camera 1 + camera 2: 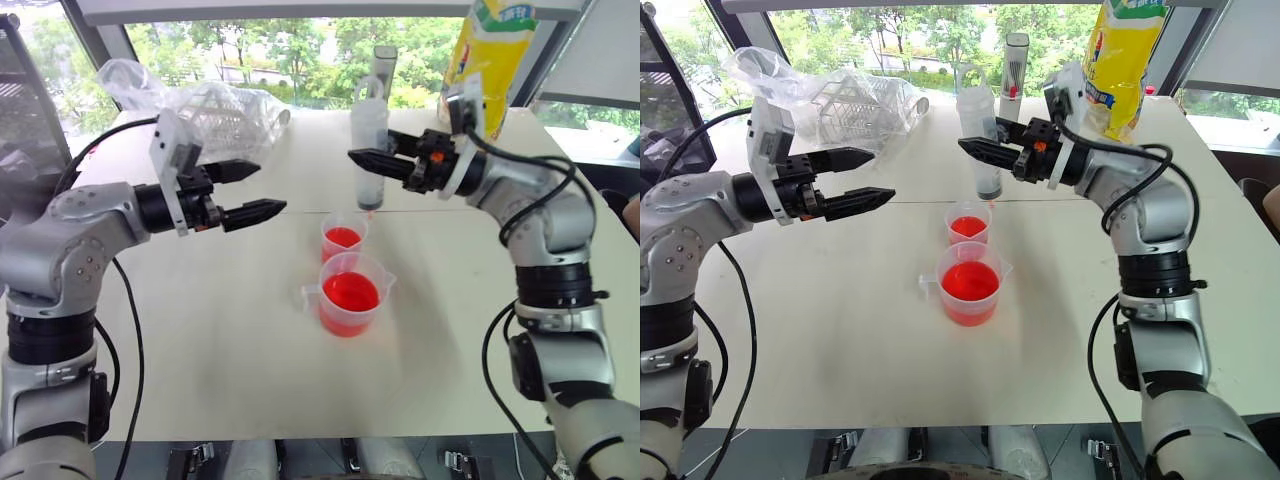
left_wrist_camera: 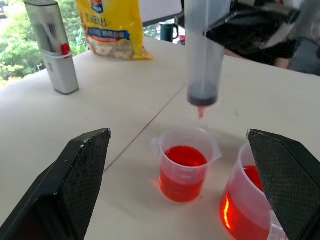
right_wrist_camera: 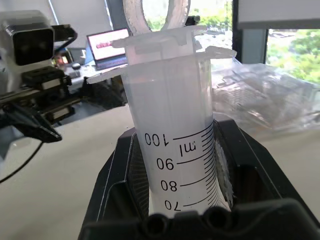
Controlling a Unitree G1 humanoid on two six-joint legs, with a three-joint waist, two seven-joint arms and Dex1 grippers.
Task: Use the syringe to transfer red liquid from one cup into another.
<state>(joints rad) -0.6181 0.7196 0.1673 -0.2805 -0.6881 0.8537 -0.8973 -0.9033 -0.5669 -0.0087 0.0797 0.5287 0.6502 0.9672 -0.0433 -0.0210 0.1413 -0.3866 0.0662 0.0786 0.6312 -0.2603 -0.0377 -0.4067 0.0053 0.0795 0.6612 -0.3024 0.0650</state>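
My right pincer [image 1: 362, 158] is clamped on the barrel of the large clear plastic syringe [image 1: 368, 150], which I hold upright with its orange-red tip pointing down, directly above the smaller handleless clear plastic cup [image 1: 343, 238] and clear of its rim. The dark plunger seal sits at the bottom of the barrel, just above the tip, so I judge the syringe to be emptied or nearly so; the printed scale faces my right wrist camera. My left pincer [image 1: 258, 191] stands wide open and empty, off to the side of the syringe and well apart from it.

The smaller cup holds bright red-orange translucent liquid [image 2: 183, 172] to roughly half its height. The larger clear plastic measuring cup with handle and spout [image 1: 350, 295] stands just beside it on the white table [image 1: 230, 340], nearer to me, and is also about half full of the same liquid.

Progress, as I judge it: at least one transfer appears complete, since the receiving cup already contains liquid and the plunger is down. What remains is either to return the tip to the larger cup for a further draw, or to set the syringe down if this amount suffices; the pictures do not settle which.
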